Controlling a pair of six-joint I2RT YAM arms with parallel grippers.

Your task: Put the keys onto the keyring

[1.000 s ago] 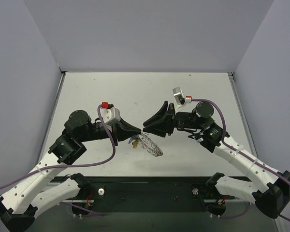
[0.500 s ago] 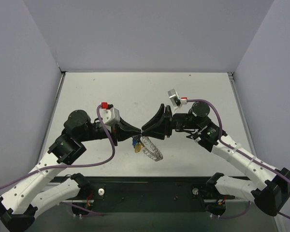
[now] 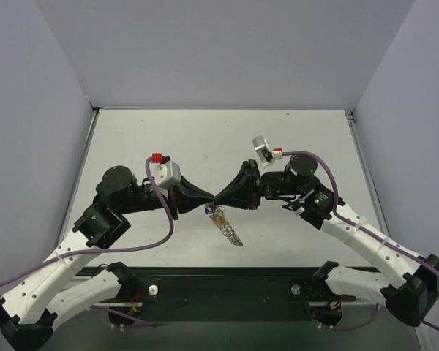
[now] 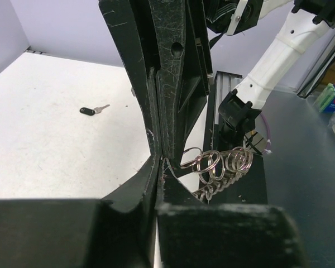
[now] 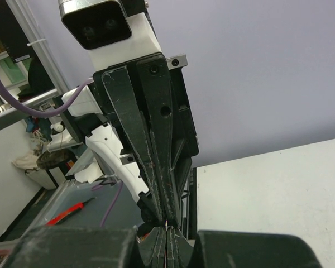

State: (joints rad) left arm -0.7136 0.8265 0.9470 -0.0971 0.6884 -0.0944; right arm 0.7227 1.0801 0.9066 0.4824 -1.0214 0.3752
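The keyring (image 3: 227,227) is a bunch of linked silvery rings hanging in the air at mid-table. Its top end sits where both grippers' tips meet. My left gripper (image 3: 213,199) is shut on that top end. My right gripper (image 3: 219,202) comes in from the right, tip to tip with it, and is shut on the same spot. In the left wrist view the rings (image 4: 218,164) fan out to the right of my shut left gripper (image 4: 158,163). A small bluish key (image 3: 208,210) dangles by the ring's top. Another key (image 4: 94,110), dark-headed, lies loose on the table. The right wrist view shows my right gripper (image 5: 166,230) pressed shut.
The white table (image 3: 168,139) is walled in by grey panels on three sides. A black rail (image 3: 227,281) with both arm bases runs along the near edge. Beyond the table edge, the right wrist view shows a red-handled tool (image 5: 67,212) and clutter.
My right gripper has slid left to meet the left fingertips and has shut there. The hanging keyring has swung and now hangs narrower below the tips.
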